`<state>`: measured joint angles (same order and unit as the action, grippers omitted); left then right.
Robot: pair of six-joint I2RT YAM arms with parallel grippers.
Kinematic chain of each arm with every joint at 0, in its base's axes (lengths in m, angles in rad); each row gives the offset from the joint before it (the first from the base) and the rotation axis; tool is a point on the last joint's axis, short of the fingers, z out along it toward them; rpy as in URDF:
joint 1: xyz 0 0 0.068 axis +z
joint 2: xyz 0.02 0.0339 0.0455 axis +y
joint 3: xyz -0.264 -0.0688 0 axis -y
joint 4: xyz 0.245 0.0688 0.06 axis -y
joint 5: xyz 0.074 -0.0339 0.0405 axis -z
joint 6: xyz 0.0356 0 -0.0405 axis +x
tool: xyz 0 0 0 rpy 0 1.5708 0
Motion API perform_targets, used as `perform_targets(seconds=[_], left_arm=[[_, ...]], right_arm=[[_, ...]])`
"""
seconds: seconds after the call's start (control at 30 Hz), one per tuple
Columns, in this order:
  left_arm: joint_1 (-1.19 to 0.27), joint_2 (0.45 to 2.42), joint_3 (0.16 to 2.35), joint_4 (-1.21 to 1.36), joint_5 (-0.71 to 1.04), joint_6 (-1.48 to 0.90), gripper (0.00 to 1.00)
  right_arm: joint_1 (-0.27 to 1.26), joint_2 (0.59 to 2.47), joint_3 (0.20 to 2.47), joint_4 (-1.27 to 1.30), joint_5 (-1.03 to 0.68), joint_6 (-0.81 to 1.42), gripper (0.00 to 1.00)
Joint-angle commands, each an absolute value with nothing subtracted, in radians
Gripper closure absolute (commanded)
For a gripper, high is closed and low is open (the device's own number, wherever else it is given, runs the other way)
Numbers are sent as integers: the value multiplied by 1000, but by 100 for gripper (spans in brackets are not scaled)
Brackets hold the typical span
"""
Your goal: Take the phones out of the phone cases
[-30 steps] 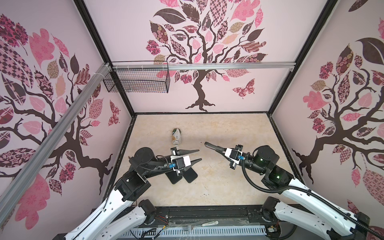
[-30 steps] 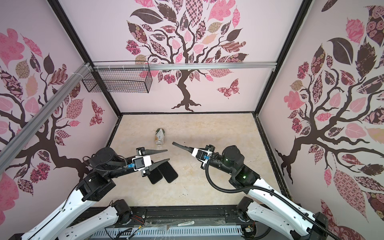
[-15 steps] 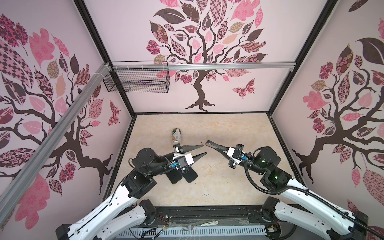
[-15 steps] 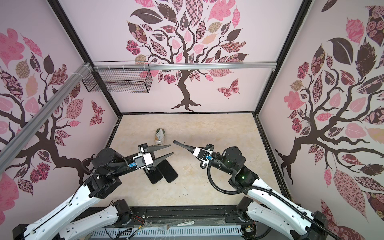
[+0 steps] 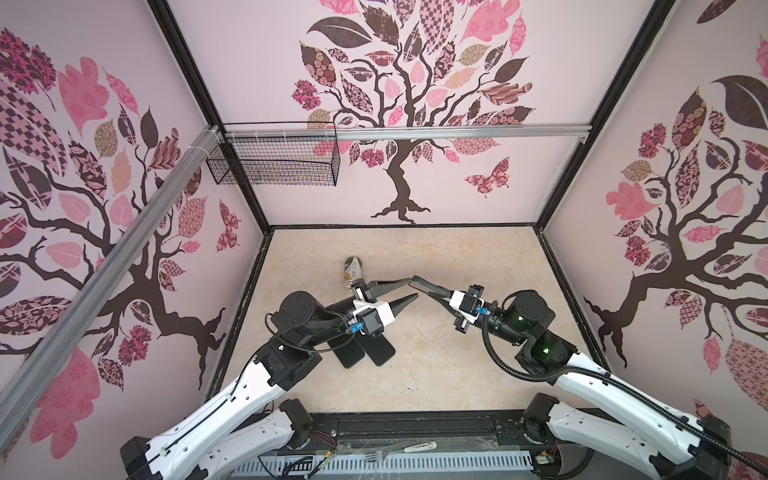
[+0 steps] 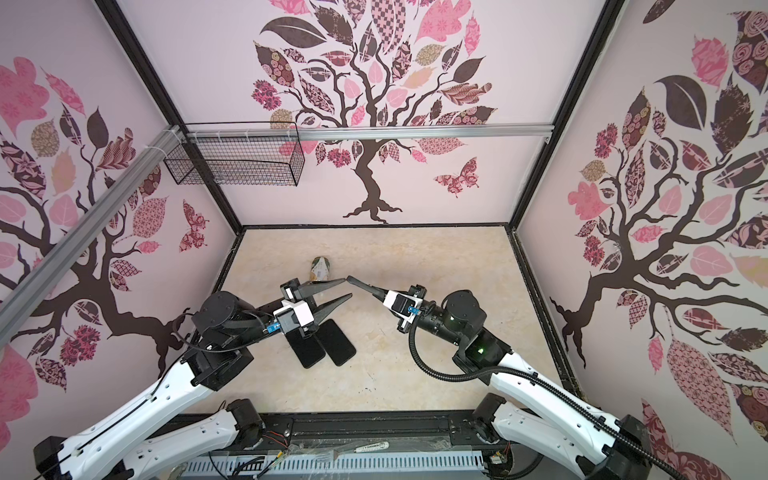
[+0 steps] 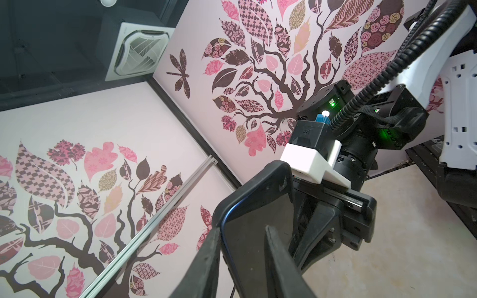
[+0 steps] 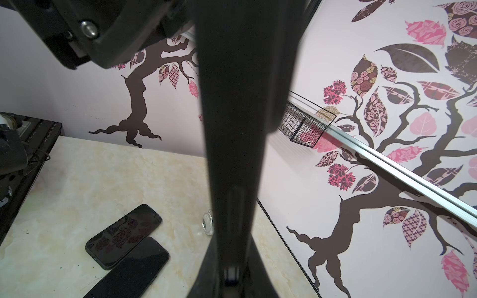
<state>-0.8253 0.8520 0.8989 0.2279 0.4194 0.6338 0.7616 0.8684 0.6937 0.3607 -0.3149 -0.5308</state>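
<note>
A phone [image 7: 253, 232] with a blue rim sits in a black phone case [image 7: 258, 180], held up in the air over the middle of the table. In the left wrist view my left gripper [image 7: 242, 228] is part open around it, one finger against the back edge and one on the screen. In the right wrist view the case [image 8: 232, 129] shows edge-on as a dark bar, with my right gripper [image 8: 232, 273] shut on its end. In both top views the left gripper [image 5: 413, 289] [image 6: 348, 287] and right gripper [image 5: 412, 279] [image 6: 349, 277] meet tip to tip, and the phone is hard to make out.
Two other dark phones [image 5: 380, 349] [image 5: 349, 355] lie side by side on the table under the left wrist; the right wrist view shows them too [image 8: 124, 234] [image 8: 129, 271]. A can [image 5: 352, 270] lies on its side behind the grippers. A wire basket [image 5: 274, 162] hangs on the back-left rail.
My left gripper has moved right and toward the back until its tips reach the right gripper's tip, and its jaws have narrowed slightly. The right gripper has hardly moved.
</note>
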Motion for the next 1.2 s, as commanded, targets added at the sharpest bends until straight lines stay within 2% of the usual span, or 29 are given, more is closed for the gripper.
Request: perform_targets(seconds=[0.0, 0.43, 1.17], left_arm=[[-830, 852, 879, 239, 422, 655, 69], [-830, 843, 874, 236, 443, 654, 69], [-831, 845, 872, 245, 373, 654, 68]], right_arm=[[766, 862, 723, 446, -309, -532, 100], [766, 859, 731, 432, -269, -519, 100], [765, 846, 719, 438, -288, -532, 100]])
